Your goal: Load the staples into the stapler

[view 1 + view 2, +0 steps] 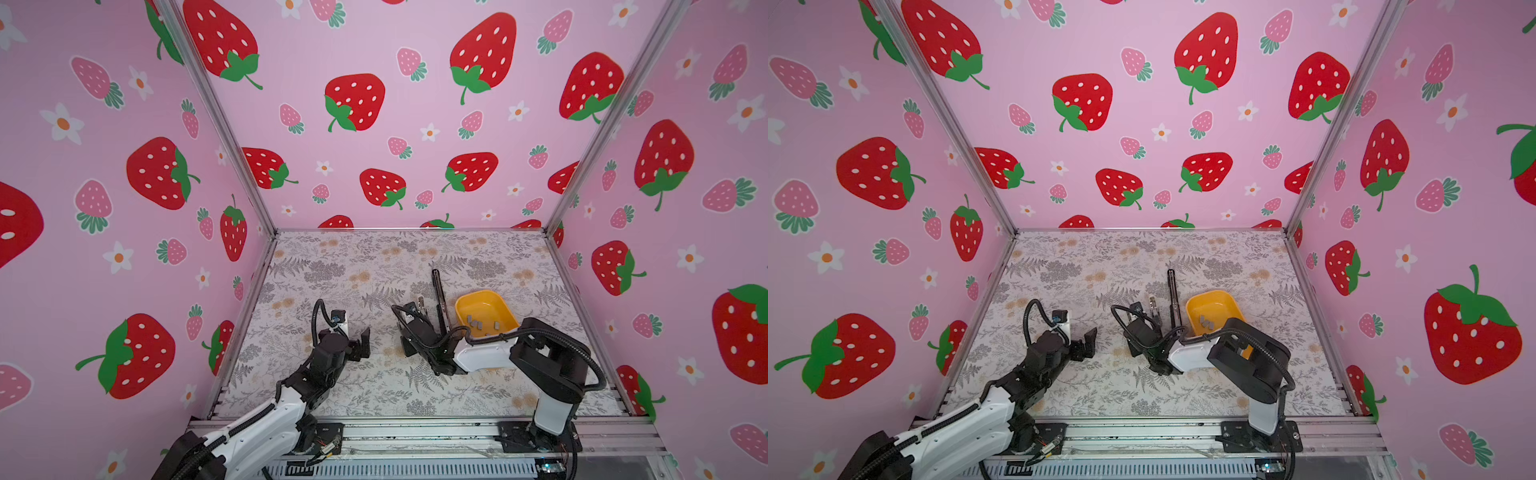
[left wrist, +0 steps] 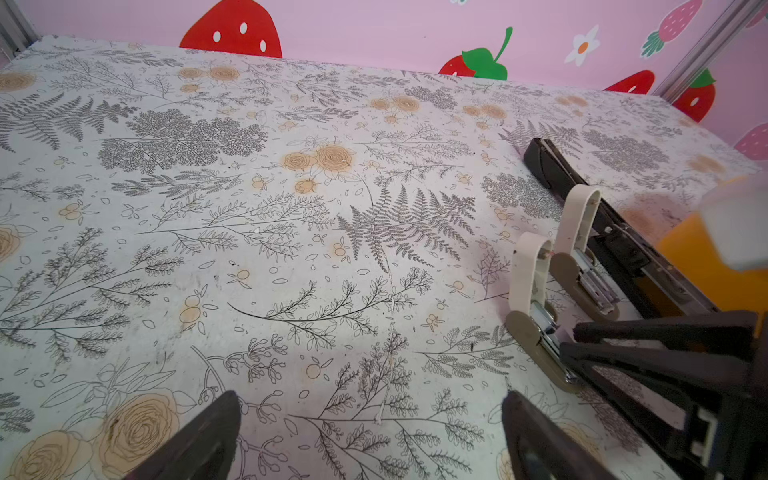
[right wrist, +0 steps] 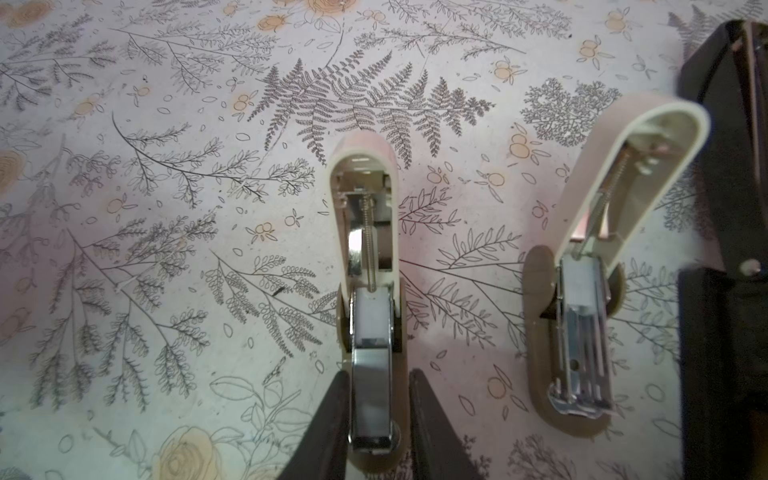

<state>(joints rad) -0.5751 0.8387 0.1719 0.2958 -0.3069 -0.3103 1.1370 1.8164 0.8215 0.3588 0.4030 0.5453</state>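
We judge the task partly done. 1 ribbed grey strip of staples lies flush in the open channel of the small whitish stapler, whose lid is still up. The second stapler just beside it shows a bare channel. The right gripper straddles the loaded channel, its fingers slightly parted and, as far as we can tell, released. The left gripper hangs spread wide and empty over the desk. Spare strips wait in the yellow bowl.

The stapler had a smooth plastic lid and polished metal magazine; the staples were finely ribbed grey metal; the desk wore a matt printed covering.
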